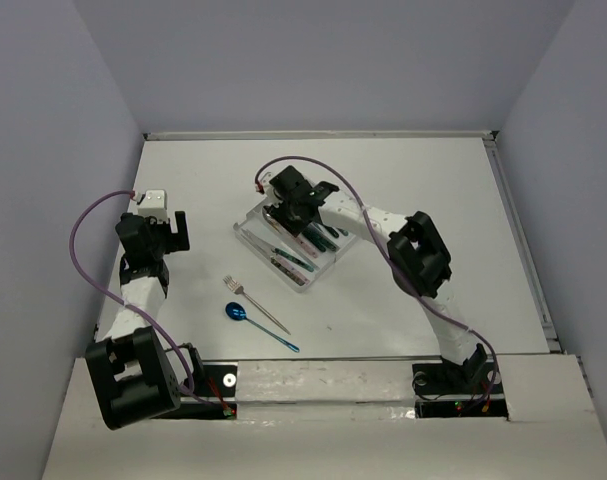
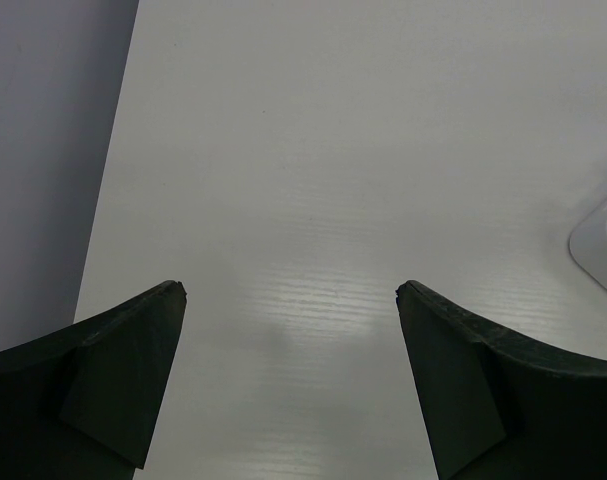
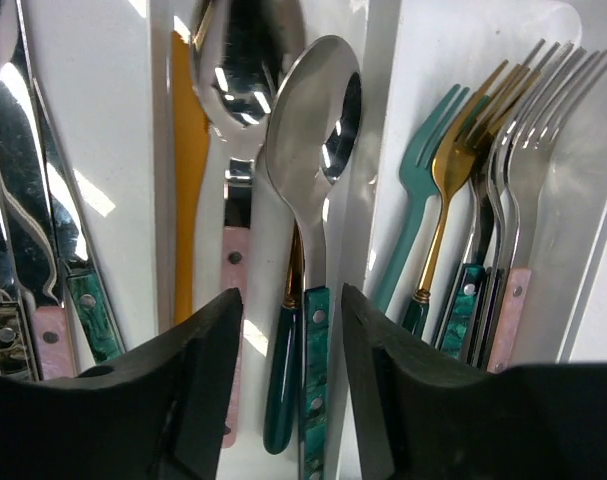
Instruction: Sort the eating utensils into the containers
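The right gripper [image 3: 293, 295] hangs low over the tray [image 1: 241, 230], its jaws narrowly parted on either side of the teal handle of a silver spoon [image 3: 313, 130] lying in the middle compartment, with knives [image 3: 23, 150] in one outer compartment and forks [image 3: 528, 150] in the other. The left gripper [image 2: 291, 287] is over the bench [image 1: 433, 180] left of the tray, jaws wide and holding nothing. A silver fork [image 1: 255, 303] and a blue spoon [image 1: 235, 311] lie side by side near the tray's near edge.

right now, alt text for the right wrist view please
The right gripper, open, straddles the teal handle of a silver spoon in the middle compartment of a white tray. Knives lie in the compartment at picture left, forks at picture right.
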You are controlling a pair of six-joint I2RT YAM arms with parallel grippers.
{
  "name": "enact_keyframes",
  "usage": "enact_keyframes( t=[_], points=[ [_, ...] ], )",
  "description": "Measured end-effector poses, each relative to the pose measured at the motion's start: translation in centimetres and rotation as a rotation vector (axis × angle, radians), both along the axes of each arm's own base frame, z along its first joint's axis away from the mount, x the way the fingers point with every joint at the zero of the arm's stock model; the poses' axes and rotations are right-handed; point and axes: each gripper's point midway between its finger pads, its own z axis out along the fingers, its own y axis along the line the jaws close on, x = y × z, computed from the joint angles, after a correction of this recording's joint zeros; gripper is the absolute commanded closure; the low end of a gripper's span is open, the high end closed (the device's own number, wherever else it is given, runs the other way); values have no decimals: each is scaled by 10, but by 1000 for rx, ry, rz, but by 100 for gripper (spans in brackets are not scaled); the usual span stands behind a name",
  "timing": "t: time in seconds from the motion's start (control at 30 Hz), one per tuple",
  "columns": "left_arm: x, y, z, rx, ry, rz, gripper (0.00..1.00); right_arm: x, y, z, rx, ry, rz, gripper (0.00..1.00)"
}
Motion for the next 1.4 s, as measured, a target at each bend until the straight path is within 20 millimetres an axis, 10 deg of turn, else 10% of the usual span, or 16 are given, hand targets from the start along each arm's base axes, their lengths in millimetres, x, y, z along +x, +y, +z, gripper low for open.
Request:
enact_keyframes(
  t=[0.3, 0.43, 0.53, 0.77, 0.97, 1.4],
  points=[
    [0, 0, 0, 0, 0, -1, 1, -12, -3, 41, 26, -54, -77, 46],
    [0, 0, 0, 1, 0, -1, 1, -68, 27, 97, 165, -92, -28, 46],
    [0, 0, 0, 0, 0, 0, 1, -146, 67, 116, 259, -66, 92, 48],
    [0, 0, 0, 1, 0, -1, 1, -264, 128, 34, 188, 105, 288, 50],
    [-1, 0, 0, 2, -2, -1, 1, -255, 118, -31, 72, 157, 227, 53],
    [-2, -1, 3, 8, -12, -6, 1, -258, 114, -41, 79, 222, 206, 60]
  ],
)
